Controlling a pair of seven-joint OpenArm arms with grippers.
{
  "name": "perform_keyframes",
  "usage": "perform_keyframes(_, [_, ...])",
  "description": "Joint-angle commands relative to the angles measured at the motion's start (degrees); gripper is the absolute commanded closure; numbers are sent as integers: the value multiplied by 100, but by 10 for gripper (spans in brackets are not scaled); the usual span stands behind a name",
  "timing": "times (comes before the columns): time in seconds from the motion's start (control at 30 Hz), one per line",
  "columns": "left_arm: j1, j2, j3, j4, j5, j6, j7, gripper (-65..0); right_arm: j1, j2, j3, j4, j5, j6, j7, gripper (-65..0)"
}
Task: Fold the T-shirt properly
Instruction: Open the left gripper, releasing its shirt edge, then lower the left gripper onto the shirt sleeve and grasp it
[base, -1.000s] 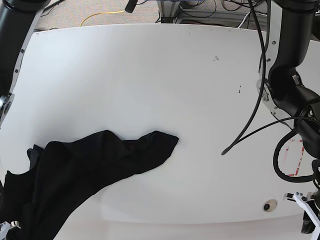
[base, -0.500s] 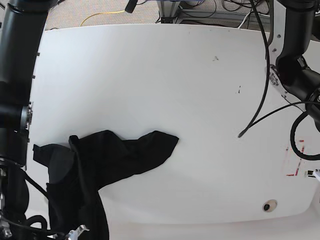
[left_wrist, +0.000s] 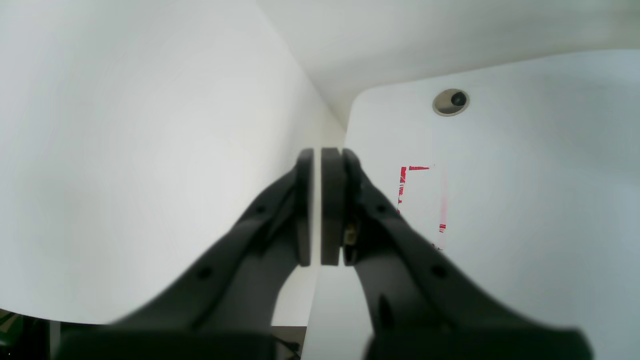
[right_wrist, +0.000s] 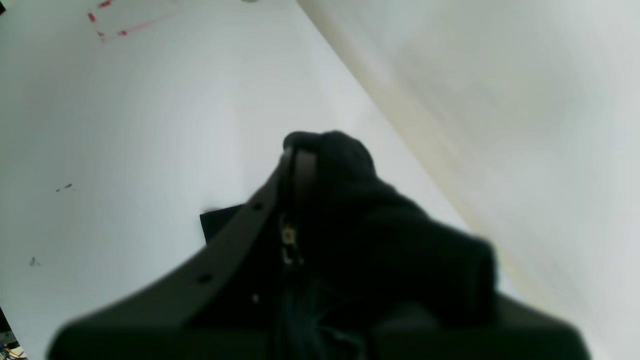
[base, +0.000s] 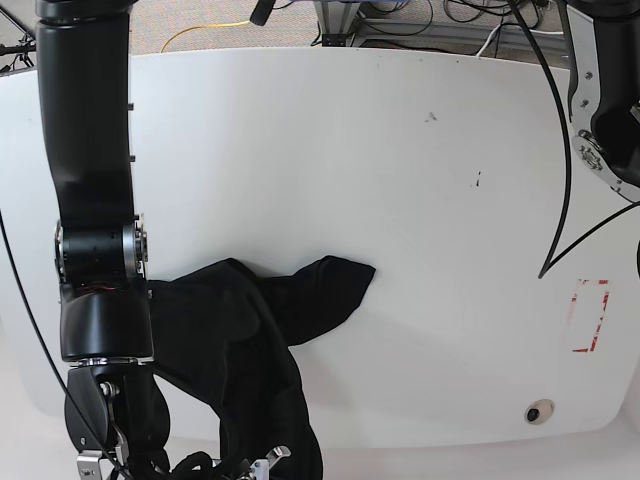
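The black T-shirt (base: 260, 330) lies bunched at the table's front left, one end pointing right and the rest hanging over the front edge. My right gripper (right_wrist: 305, 147) is shut on a fold of the T-shirt (right_wrist: 380, 225), which drapes over one finger. A corner of the shirt lies on the table behind it. My left gripper (left_wrist: 318, 155) is shut and empty, with its pads almost touching, above the table's front right corner. The tiny white word does not show.
The right arm (base: 95, 250) stands tall over the left of the white table (base: 400, 180). A red tape mark (base: 588, 315) and a round grommet (base: 539, 412) are at the front right. A black cable (base: 565, 180) hangs at the right.
The right arm has swung further in over the table's left side, pulling the shirt into a tighter bunch and a little to the right. The left arm has drawn back toward the right edge.
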Motion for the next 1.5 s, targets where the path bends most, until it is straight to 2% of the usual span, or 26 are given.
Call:
perform_keyframes(0.0, [-146, -77, -8, 64, -49, -6, -108, 0, 299, 99, 84, 50, 21, -3, 159, 0])
perform_keyframes(0.07, [-14, -77, 1, 55, -49, -6, -117, 0, 299, 187, 84, 41, -14, -3, 159, 0])
perform_keyframes(0.13, [153, -33, 71, 64, -58, -6, -126, 0, 299, 416, 84, 41, 13, 5, 159, 0])
perform_keyframes(0.33, [803, 626, 484, 152, -58, -6, -117, -8, 299, 970, 76, 278, 21, 5, 107, 0])
perform_keyframes(0.4, [1050, 890, 528, 178, -58, -6, -117, -50, 299, 1119, 76, 393, 21, 5, 115, 0])
perform_keyframes(0.47, [1305, 1303, 625, 169, -58, -6, -126, -143, 299, 1277, 84, 446, 21, 5, 142, 0])
perform_keyframes(0.6, [1727, 1865, 792, 169, -23, -6, -134, -282, 299, 1471, 216, 639, 215, -3, 133, 0])
perform_keyframes(0.67, [1911, 2103, 906, 134, -23, -6, -143, -324, 299, 1559, 419, 665, 312, -12, 124, 0])
perform_keyframes(0.73, [2034, 2287, 1029, 99, -14, -6, -205, -335, 299, 1594, 515, 665, 329, -12, 142, 0])
perform_keyframes(0.87, [2307, 2753, 1337, -314, -5, -6, -662, -338, 299, 1682, 577, 674, 373, -3, 142, 0])
perform_keyframes(1.07, [2430, 3140, 1609, -1483, -49, -6, -1541, -339, 299, 1708, 586, 683, 373, -3, 159, 0])
perform_keyframes(1.3, [2386, 3465, 1785, -2908, -49, -6, -2622, -339, 299, 1875, 594, 692, 382, -3, 203, 0])
perform_keyframes(1.47, [2096, 3518, 1785, -3998, -49, -6, -3343, -339, 299, 1884, 594, 692, 382, 5, 379, 0])
